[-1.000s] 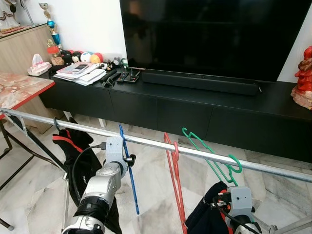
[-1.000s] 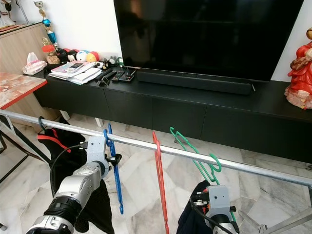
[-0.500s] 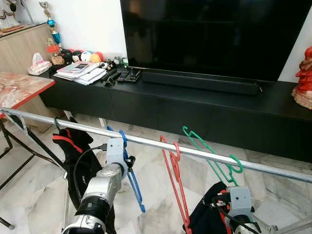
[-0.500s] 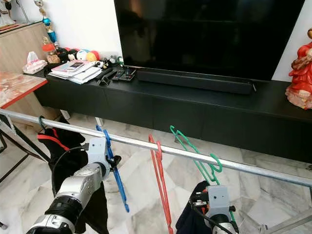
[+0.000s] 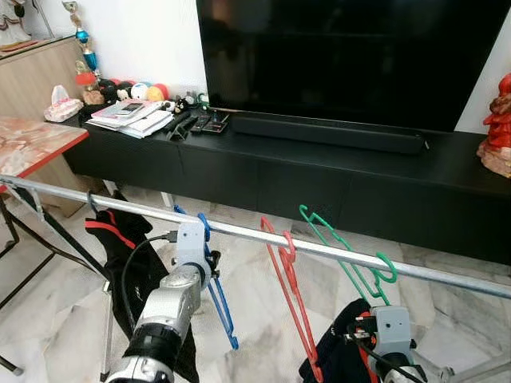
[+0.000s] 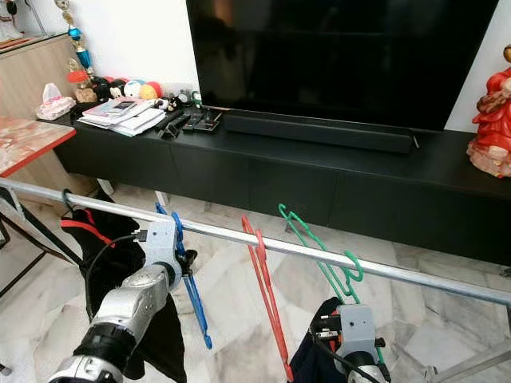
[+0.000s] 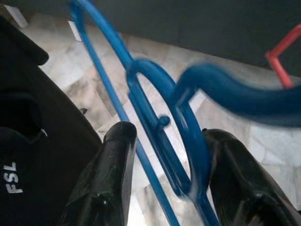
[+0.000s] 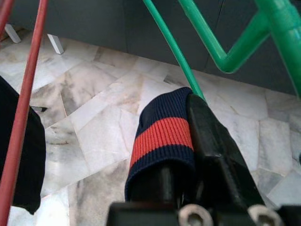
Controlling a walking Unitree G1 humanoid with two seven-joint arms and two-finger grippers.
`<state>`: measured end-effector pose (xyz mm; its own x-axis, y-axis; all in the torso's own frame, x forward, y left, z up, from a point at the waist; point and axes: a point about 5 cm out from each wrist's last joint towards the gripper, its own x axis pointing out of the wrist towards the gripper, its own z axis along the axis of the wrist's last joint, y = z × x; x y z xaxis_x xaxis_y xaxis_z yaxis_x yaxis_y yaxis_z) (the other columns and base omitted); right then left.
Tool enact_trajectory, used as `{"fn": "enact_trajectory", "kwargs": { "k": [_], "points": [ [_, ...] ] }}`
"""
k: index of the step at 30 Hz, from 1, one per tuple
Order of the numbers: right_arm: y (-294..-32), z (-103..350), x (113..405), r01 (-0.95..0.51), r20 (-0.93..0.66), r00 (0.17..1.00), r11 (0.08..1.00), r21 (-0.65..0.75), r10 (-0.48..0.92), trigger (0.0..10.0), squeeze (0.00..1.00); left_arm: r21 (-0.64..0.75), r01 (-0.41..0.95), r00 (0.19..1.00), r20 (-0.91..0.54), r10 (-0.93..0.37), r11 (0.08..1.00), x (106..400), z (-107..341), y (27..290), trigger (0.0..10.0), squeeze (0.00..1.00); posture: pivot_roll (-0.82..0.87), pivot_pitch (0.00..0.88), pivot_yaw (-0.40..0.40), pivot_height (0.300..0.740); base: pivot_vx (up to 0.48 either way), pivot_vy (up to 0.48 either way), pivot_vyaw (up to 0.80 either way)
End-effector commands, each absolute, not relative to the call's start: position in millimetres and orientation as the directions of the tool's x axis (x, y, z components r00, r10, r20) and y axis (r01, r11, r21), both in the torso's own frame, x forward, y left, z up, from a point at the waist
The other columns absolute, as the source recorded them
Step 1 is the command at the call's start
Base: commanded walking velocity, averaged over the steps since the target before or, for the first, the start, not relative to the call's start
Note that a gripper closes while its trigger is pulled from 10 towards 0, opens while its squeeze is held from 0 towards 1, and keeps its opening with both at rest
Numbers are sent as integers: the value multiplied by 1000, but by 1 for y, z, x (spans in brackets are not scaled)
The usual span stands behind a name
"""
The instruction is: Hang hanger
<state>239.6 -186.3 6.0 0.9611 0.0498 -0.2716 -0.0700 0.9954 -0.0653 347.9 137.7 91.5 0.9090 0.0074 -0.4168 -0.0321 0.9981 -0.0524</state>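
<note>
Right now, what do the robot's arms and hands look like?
Both arms are silver metal cylinders with ribbed black wrist collars and grey box-shaped wrist housings. A black cable loops to the left hand; small wires sit at the right hand. Each hand has two long, glossy black fingers.

Left pincer (image 7: 164,155) raised, gaping (right arm low).

A metal rail (image 5: 319,249) crosses the room with three hangers hooked over it — blue hanger (image 5: 215,287), red hanger (image 5: 289,295), green hanger (image 5: 351,263) — the left arm's wrist (image 5: 190,247) raised beside the blue one.
</note>
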Motion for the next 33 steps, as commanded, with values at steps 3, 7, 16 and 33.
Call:
{"fn": "enact_trajectory", "kwargs": {
  "k": [3,7,16,33],
  "points": [
    [-185,9,241,-71,-249,967,995,-64,53,10000,0,-22,-64,908,-415,49,998,342,93,145,10000,0,-13,16,40,740,0,0,0],
    [-185,7,240,-74,-255,965,995,-64,55,10000,0,10,-87,907,-413,83,996,331,93,154,10000,0,-7,19,38,740,0,0,0],
    [-185,7,241,-78,-255,965,995,-64,59,10000,0,-14,-74,906,-420,62,997,321,94,157,10000,0,-3,19,38,740,0,0,0],
    [-186,5,239,-76,-263,963,995,-68,56,10000,0,-108,26,905,-421,-70,994,328,90,142,10000,0,-12,24,36,740,0,0,0]
  ]
}}
